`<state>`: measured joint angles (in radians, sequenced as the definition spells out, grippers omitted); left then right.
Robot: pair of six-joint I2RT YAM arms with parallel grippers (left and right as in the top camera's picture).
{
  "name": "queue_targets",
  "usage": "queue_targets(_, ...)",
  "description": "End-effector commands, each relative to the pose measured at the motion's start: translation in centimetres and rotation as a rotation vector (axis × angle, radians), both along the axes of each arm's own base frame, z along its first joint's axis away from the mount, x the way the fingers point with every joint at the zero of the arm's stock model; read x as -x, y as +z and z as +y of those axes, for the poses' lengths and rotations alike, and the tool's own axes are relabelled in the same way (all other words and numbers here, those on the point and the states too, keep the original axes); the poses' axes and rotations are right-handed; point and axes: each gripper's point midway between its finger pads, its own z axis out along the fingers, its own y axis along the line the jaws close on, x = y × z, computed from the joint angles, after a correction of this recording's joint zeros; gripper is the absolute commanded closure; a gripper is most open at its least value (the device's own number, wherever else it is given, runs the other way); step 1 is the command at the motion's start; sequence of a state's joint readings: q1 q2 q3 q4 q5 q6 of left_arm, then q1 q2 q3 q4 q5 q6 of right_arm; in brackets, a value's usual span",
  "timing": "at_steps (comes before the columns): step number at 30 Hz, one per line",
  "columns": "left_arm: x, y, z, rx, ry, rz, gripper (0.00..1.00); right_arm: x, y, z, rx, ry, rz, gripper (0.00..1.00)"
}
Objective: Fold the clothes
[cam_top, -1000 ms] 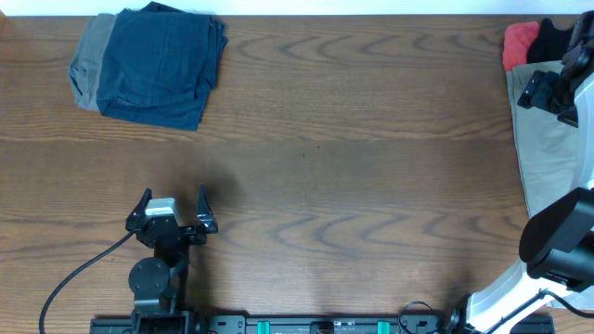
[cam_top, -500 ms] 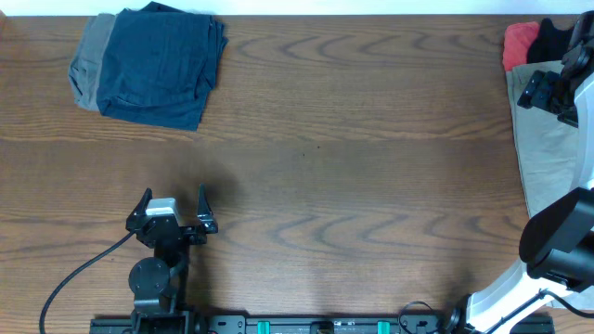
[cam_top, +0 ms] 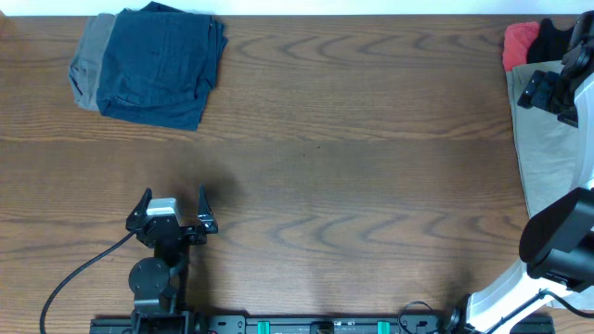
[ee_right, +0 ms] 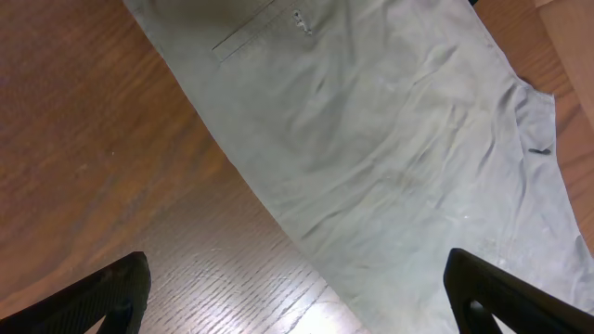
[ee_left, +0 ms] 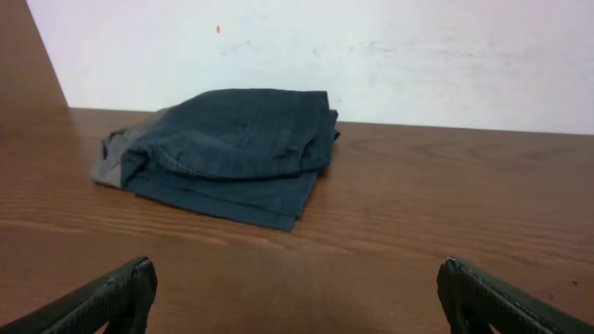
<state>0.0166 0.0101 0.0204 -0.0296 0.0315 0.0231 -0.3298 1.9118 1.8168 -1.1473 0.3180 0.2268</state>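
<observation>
Overall: two arms at a wooden bench (cam_top: 353, 139), clothes in two groups at opposite ends.
Navy shorts (cam_top: 162, 65): folded, at the far-left corner, lying on top of the grey pair.
Grey shorts (cam_top: 88, 65): under the navy pair, only a strip showing on the side toward the left edge.
Khaki garment (ee_right: 371, 139): spread flat along the right edge, lightly wrinkled, running off the right side of the overhead view; a pocket slit (ee_right: 251, 37) shows near its far end.
Red piece (cam_top: 520, 42): bunched at the far-right corner, touching the khaki garment's far end.
Black piece (cam_top: 554, 39): just beside the red one, partly hidden by the right arm.
Left gripper (cam_top: 174, 195): near the near edge, left of centre, fingers spread wide, holding nothing; well apart from the folded stack, which sits straight ahead in its wrist view.
Right gripper (cam_top: 549, 93): over the far part of the khaki garment, fingers spread wide, not pinching the cloth; well above the fabric.
In the way: right arm and gripper cover part of the khaki garment from overhead.
Cable (cam_top: 74, 269): black, curving from the left arm to the near-left corner.
Rail (cam_top: 306, 325): along the near edge, carrying both arm bases.
Wall (ee_left: 371, 46): pale, behind the far edge.
</observation>
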Motion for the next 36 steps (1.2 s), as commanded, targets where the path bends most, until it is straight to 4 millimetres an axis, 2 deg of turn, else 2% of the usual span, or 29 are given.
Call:
queue_targets(1,0.1,-1.6,-0.1,-0.006,-0.007,0.051,0.02,-0.1,0.1,0.0,0.008,-0.009,-0.003,0.01)
queue_targets(4,0.1,-1.6,-0.1,-0.006,-0.007,0.051,0.02,-0.1,0.6,0.2,0.012,-0.005,-0.015,0.01)
queue_targets(7,0.1,-1.6,-0.1,-0.006,-0.007,0.051,0.02,-0.1,2.8,1.1,0.028,0.014,-0.066,0.01)
queue_targets(11,0.1,-1.6,-0.1,-0.006,-0.007,0.051,0.02,0.8,7.8,2.6,0.063,0.042,-0.186,0.01)
queue_targets(15,0.1,-1.6,-0.1,-0.006,-0.007,0.051,0.02,2.5,13.5,4.9,0.099,0.084,-0.330,0.01)
queue_targets(21,0.1,-1.6,-0.1,-0.006,-0.007,0.051,0.02,6.4,21.6,10.9,0.120,0.226,-0.567,0.01)
queue_targets(25,0.1,-1.6,-0.1,-0.006,-0.007,0.051,0.02,9.8,25.6,14.0,0.113,0.314,-0.708,0.01)
queue_targets(29,0.1,-1.6,-0.1,-0.006,-0.007,0.051,0.02,13.3,28.2,14.5,0.120,0.329,-0.812,0.01)
queue_targets(31,0.1,-1.6,-0.1,-0.006,-0.007,0.051,0.02,15.0,28.8,14.5,0.125,0.327,-0.847,0.01)
queue_targets(36,0.1,-1.6,-0.1,-0.006,-0.007,0.051,0.02,18.1,28.0,14.1,0.143,0.320,-0.877,0.01)
